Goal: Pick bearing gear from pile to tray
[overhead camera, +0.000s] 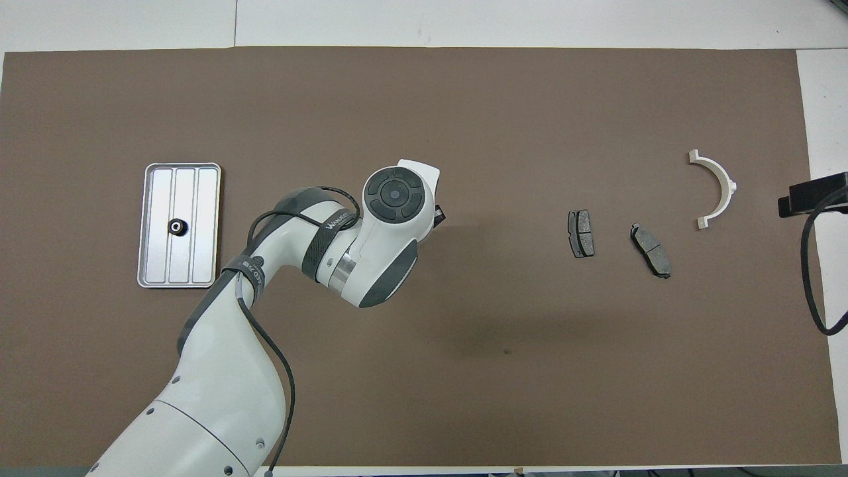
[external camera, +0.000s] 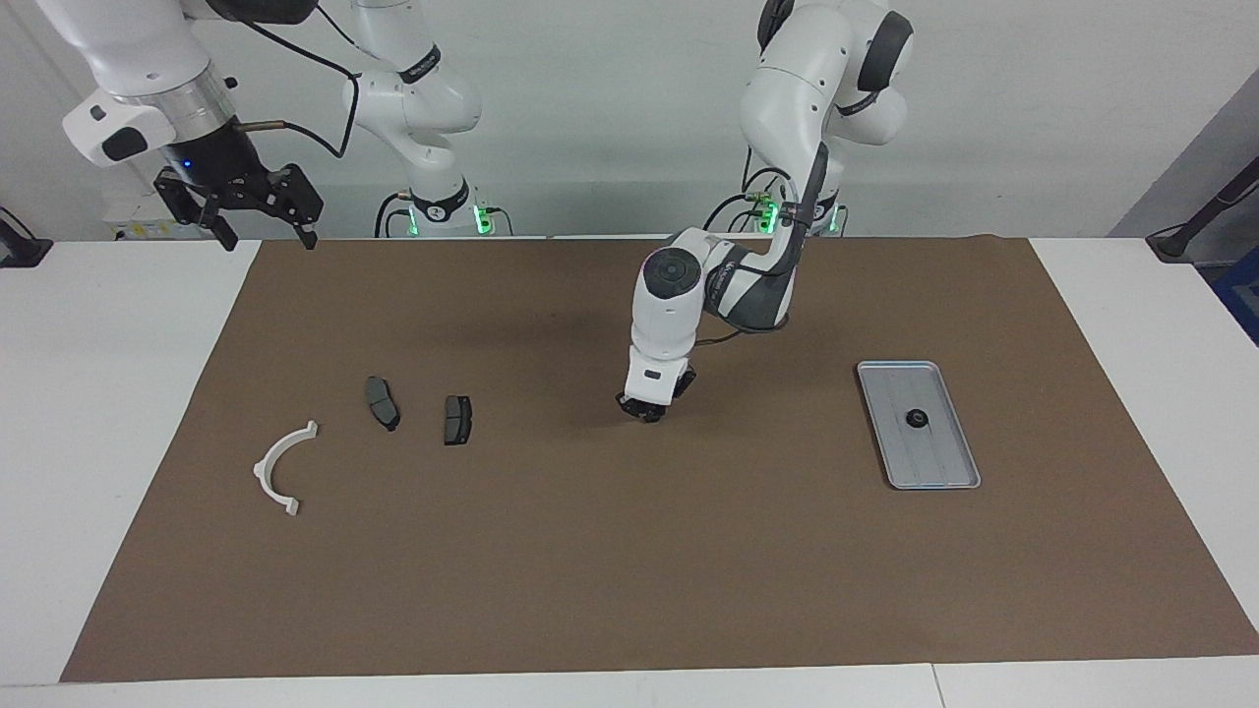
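My left gripper [external camera: 643, 410] is down on the brown mat near the table's middle, shut on a small black bearing gear that its fingers mostly hide. In the overhead view the left wrist [overhead camera: 395, 197] covers the grip. Another bearing gear [external camera: 916, 418] [overhead camera: 176, 227] lies in the light grey tray [external camera: 944, 454] [overhead camera: 199, 218] toward the left arm's end. The pile's two dark brake pads [external camera: 382, 402] [external camera: 457, 419] and white half-ring bracket [external camera: 283, 467] lie toward the right arm's end. My right gripper [external camera: 268, 234] hangs open and empty above the mat's side edge.
The brown mat [external camera: 629, 551] covers most of the white table. In the overhead view the brake pads [overhead camera: 581, 233] [overhead camera: 650, 250] and the bracket [overhead camera: 715, 189] lie in a loose row. The right arm's black cable [overhead camera: 809, 278] loops over the mat's edge.
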### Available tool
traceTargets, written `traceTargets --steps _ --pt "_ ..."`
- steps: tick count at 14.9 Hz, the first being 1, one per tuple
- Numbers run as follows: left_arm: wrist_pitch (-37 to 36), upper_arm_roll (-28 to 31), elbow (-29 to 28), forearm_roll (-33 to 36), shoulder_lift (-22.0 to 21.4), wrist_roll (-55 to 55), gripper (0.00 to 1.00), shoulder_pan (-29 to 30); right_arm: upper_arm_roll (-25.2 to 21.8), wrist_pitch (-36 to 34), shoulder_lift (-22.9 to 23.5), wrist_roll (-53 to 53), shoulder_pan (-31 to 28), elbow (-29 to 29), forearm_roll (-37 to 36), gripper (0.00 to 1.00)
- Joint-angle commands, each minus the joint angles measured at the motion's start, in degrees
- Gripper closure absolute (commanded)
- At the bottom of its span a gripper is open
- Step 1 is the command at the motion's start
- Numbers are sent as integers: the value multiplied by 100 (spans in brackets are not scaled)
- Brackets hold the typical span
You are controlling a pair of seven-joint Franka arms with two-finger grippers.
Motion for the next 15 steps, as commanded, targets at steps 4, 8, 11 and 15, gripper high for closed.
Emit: traceTargets --steps 4,8,11,15 --pt "-1097 287 148 129 -415 80 100 11 29 -195 -1 -10 -18 74 -33 0" --pt "-1493 278 -106 129 -950 930 100 616 -392 -239 8 -18 350 74 -42 0" --pt "-1529 278 -817 129 -1636 2169 100 1389 -392 -291 -9 -18 360 74 -33 0" --pt "-1049 269 -933 120 -1647 3550 100 2303 -392 -300 -18 -1 351 65 -33 0"
